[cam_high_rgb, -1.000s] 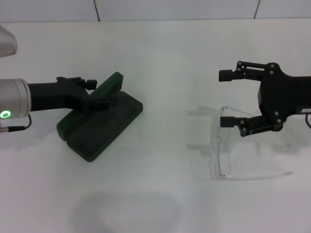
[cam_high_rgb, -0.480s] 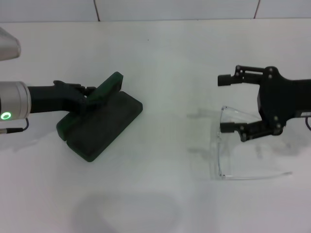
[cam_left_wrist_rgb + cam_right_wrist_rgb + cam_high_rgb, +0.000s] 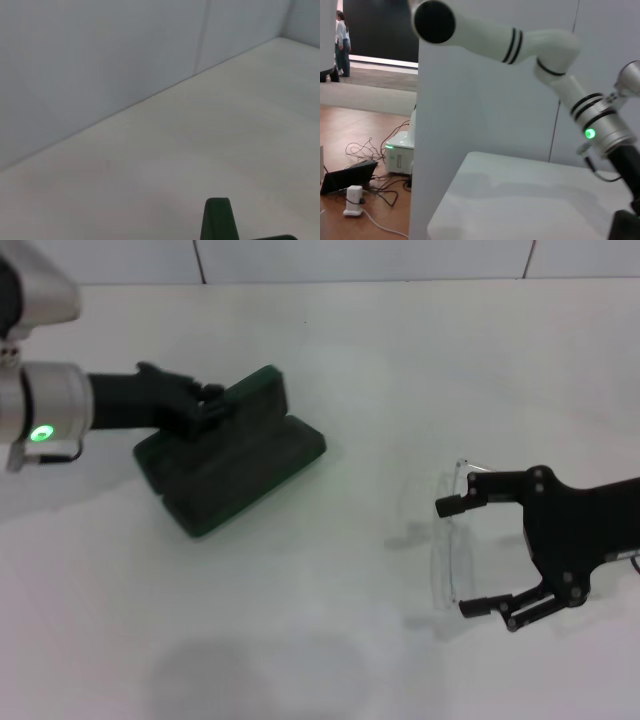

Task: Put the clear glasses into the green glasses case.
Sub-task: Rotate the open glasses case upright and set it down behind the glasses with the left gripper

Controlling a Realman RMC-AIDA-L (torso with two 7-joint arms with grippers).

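The green glasses case [image 3: 240, 472] lies open at the left of the head view, its lid [image 3: 255, 398] raised. My left gripper [image 3: 207, 403] is shut on the lid's edge; a corner of the lid [image 3: 218, 221] shows in the left wrist view. The clear glasses [image 3: 443, 550] lie on the white table at the right, lens toward the case and arms pointing right. My right gripper [image 3: 457, 558] is open and straddles the lens, with one fingertip [image 3: 445, 507] short of the lens's far end and the other [image 3: 470, 608] at its near end. I cannot tell whether either touches it.
The white table [image 3: 330, 640] ends at a tiled wall behind. In the right wrist view my left arm [image 3: 600, 127] reaches over the table, whose side edge [image 3: 442, 192] drops to a floor with cables.
My left gripper has carried the case right and farther back, with the lid still raised. The right gripper has come nearer and now straddles the lens of the glasses.
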